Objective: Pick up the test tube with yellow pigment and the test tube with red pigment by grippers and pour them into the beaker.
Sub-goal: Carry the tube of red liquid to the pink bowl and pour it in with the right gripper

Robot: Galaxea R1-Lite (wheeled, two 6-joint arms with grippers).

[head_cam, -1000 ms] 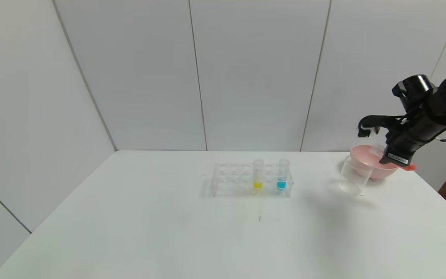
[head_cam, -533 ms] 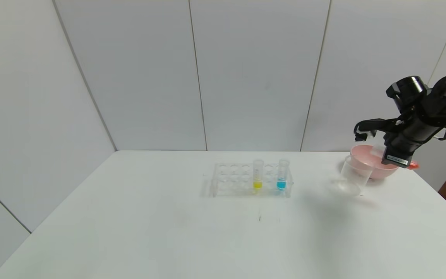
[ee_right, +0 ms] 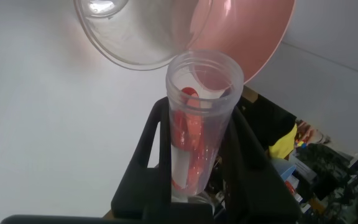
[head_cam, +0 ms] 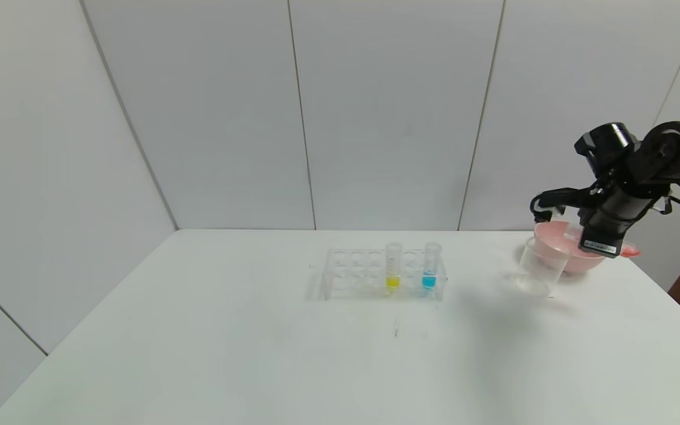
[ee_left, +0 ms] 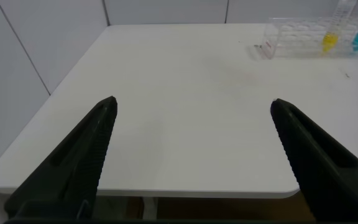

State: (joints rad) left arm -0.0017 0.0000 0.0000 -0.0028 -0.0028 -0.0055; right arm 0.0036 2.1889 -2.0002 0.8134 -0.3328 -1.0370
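The right end effector hangs above the far right corner of the bench, its fingers closed on the test tube with red pigment. The tube is tipped well over, with its open rim facing the beaker and its red tip showing behind the wrist, over the pink bowl. The beaker stands just in front of the bowl, below the tube's mouth and a little toward the bench's middle. The pour seems to turn on bringing that mouth over the beaker's rim rather than the bowl's.

The test tube with yellow pigment stands upright in the clear rack mid-bench beside the blue-tipped tube.

The left end effector waits, spread wide and empty, off the near left corner.
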